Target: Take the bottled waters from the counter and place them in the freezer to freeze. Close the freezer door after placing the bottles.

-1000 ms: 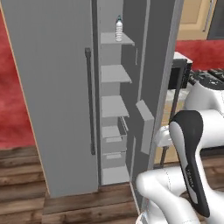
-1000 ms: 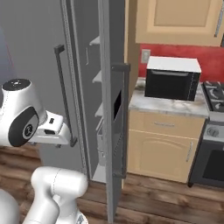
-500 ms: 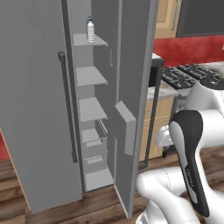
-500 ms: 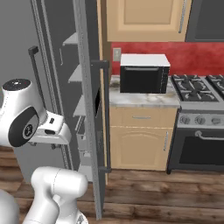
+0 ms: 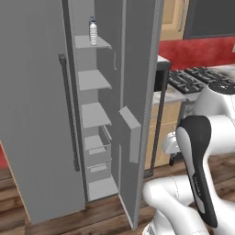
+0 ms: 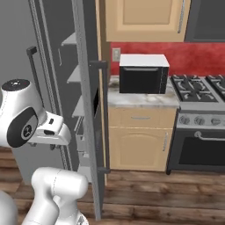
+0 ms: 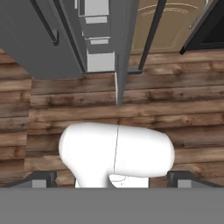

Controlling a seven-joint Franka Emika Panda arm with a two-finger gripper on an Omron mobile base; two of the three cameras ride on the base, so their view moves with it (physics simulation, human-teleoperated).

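One bottle [image 5: 93, 33] already stands on the top shelf [image 5: 92, 42] of the freezer [image 5: 98, 114], clear-white with a blue cap, upright near the shelf's front edge. The freezer door [image 5: 34, 114] hangs wide open to the right, its bar handle [image 5: 69, 112] on the outer face.

My hand [image 7: 113, 178] is tucked low and points down at the wooden floor [image 7: 175, 113]. It carries nothing. The two fingertips [image 7: 41, 178] sit far apart at the bottom corners of the hand view, so I read the hand as spread wide.

So I judge this to be the step between bottles: one is stored, the second is yet to be fetched. I cannot see that darker bottle on the tabletop [image 6: 140, 99]; the black oven [image 6: 143, 73] stands there, with the stove [image 6: 200, 85] just beside it on the right, and the open freezer door [image 6: 88, 110] blocks part of the slab from the left base view.

Next I need to bring the base round toward the tabletop until the bottle shows, then lift the arm from this folded pose and reach past the open freezer door without clipping it. Only after that bottle is shelved does the door get pushed shut.
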